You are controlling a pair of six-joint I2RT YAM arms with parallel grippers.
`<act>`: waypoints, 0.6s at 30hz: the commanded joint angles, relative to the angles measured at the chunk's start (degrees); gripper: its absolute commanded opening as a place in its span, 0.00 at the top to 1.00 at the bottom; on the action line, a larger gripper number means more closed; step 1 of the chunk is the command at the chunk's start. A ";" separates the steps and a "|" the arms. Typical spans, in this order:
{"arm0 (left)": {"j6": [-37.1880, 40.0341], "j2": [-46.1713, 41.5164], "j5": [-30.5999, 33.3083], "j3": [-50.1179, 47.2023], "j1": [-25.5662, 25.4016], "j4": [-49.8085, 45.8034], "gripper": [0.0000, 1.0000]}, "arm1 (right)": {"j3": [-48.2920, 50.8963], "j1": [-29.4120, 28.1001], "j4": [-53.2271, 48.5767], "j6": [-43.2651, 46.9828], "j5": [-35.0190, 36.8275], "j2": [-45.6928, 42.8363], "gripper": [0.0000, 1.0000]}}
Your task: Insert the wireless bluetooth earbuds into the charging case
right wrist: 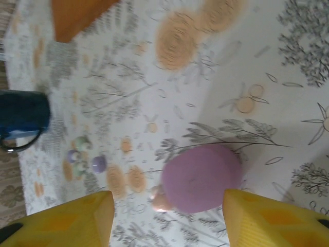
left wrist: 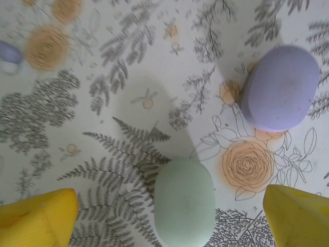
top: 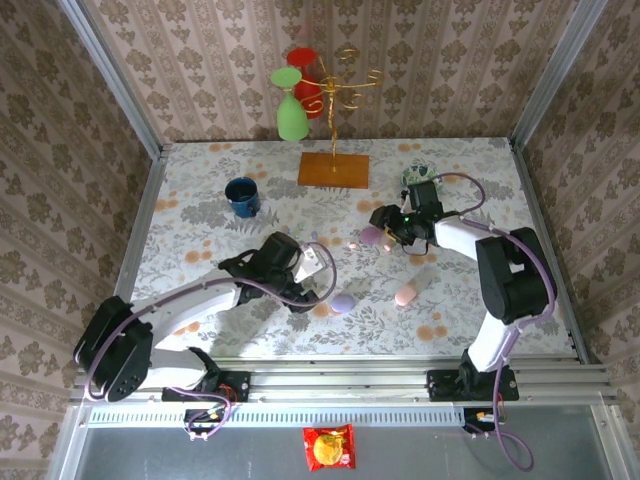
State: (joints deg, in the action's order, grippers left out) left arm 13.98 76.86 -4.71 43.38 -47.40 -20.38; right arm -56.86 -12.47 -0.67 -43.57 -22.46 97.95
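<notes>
My left gripper (left wrist: 169, 213) is open, its yellow fingers (left wrist: 36, 218) standing either side of a pale green egg-shaped case (left wrist: 185, 203) that lies shut on the table. A lilac case (left wrist: 280, 87) lies just beyond it, with a tiny lilac earbud (left wrist: 9, 51) far off. My right gripper (right wrist: 168, 213) is open above and short of a mauve case (right wrist: 201, 177); a small pink earbud (right wrist: 162, 199) lies against that case. Several more earbuds (right wrist: 97, 163) sit farther away. From above, the left gripper (top: 318, 262) and right gripper (top: 385, 237) lie mid-table.
A pink case (top: 405, 293) lies near the lilac case (top: 342, 302). A dark blue mug (top: 242, 196) stands back left. A gold rack on an orange wooden base (top: 333, 169) holds a green cup (top: 291, 118) at the back. Walls close in the table's sides.
</notes>
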 commanded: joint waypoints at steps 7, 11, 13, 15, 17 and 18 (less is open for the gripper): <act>-1.63 10.01 6.87 7.82 -1.89 -11.82 0.08 | 3.51 0.18 -4.92 3.22 2.65 -9.73 0.41; -1.50 12.53 7.85 8.90 -2.39 -12.36 0.13 | 4.07 0.21 -5.55 3.35 2.90 -11.33 0.40; -1.36 13.77 8.20 9.40 -2.64 -12.80 0.18 | 4.55 0.16 -5.09 2.35 2.23 -12.58 0.40; -0.85 14.61 8.23 9.60 -3.00 -13.10 0.22 | 5.13 0.21 -4.33 1.40 1.64 -14.35 0.40; -0.27 15.25 7.95 9.80 -3.36 -13.20 0.26 | 4.80 0.18 -5.13 1.38 1.67 -16.15 0.40; -0.09 15.46 7.93 9.80 -3.47 -13.19 0.29 | 4.60 0.19 -5.66 1.56 1.88 -16.95 0.40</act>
State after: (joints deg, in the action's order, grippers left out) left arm 13.28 91.48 2.46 51.33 -50.24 -31.22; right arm -52.01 -12.47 -5.32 -41.98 -21.17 84.47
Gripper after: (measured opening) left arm 0.726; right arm 0.597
